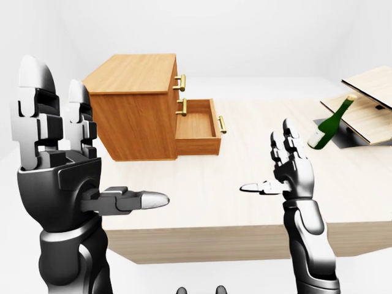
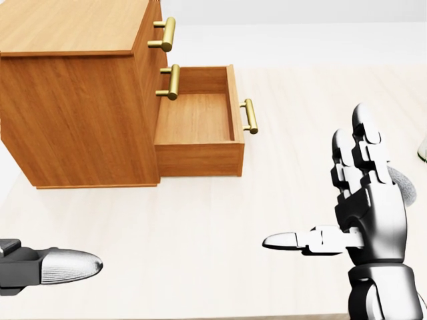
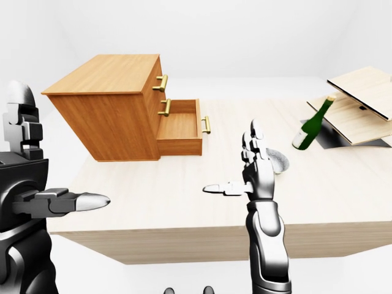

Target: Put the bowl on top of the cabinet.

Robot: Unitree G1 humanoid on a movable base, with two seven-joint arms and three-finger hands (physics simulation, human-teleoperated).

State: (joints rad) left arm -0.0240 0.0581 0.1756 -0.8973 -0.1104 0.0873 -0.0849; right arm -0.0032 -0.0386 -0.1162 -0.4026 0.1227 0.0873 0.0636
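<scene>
- My left hand [image 1: 58,177] and right hand [image 3: 258,174] are spread open, empty.
- The right-eye view shows the bowl [image 3: 280,162] beside my right hand; the head view mostly hides it.

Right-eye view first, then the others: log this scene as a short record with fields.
cabinet: stands on the table, left of the view
drawer: lowest one, pulled open, nothing seen inside
bowl: on the table, partly hidden behind the right hand
bottle: green, tilted, right of the bowl
left hand: open, holds nothing
right hand: open, fingers up, holds nothing
</scene>
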